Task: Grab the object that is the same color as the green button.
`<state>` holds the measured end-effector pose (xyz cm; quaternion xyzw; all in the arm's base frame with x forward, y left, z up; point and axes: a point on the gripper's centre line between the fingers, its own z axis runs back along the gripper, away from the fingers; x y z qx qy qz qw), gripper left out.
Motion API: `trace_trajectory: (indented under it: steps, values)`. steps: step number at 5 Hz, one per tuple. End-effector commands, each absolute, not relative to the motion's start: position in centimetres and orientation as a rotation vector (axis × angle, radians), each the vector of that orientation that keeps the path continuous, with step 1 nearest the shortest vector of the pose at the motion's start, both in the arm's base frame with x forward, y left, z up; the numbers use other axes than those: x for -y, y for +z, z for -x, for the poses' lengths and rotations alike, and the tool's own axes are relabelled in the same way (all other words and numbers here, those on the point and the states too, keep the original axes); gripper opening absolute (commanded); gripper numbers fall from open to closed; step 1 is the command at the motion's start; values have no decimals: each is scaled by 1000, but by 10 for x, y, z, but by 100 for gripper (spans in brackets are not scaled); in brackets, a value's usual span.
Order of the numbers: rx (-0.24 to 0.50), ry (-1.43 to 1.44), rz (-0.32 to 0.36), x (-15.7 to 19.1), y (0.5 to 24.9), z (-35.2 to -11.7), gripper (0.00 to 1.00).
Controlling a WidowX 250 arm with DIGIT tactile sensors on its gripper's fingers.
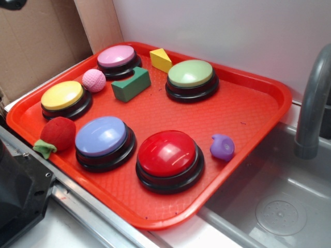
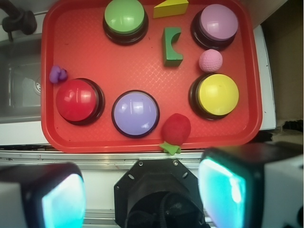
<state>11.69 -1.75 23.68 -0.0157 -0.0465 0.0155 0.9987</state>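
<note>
The dark green block (image 1: 130,84) lies on the red tray (image 1: 243,108) between the pink-capped button and the green button (image 1: 190,75). In the wrist view the block (image 2: 172,46) sits at top centre, right of the green button (image 2: 124,16), on the tray (image 2: 95,61). My gripper (image 2: 142,194) is open and empty, its two fingers (image 2: 61,199) wide apart. It hangs high over the robot base, off the tray's near edge and far from the block. In the exterior view I cannot make the gripper out.
On the tray: yellow wedge (image 1: 161,59), pink button (image 1: 117,57), pink ball (image 1: 93,80), yellow button (image 1: 62,95), red plush fruit (image 1: 58,134), blue button (image 1: 101,137), red button (image 1: 166,153), purple toy (image 1: 222,147). Sink (image 1: 279,206) and faucet (image 1: 313,103) at right; cardboard (image 1: 36,41) behind.
</note>
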Motion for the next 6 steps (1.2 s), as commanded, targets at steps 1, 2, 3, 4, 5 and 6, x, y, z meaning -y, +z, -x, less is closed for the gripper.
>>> trace_trajectory:
  steps: [1,2,3,4,5,6]
  values:
    - [93,31,31,17,237,-117,100]
    - [50,31,35,1,215,-144,100]
    - [141,70,-6,-12,194,-169,100]
    - [187,122,-28,-32,158,-202,100]
    - [224,150,-55,-43,126,-232,100]
    - [237,129,-57,-44,95,-253,100]
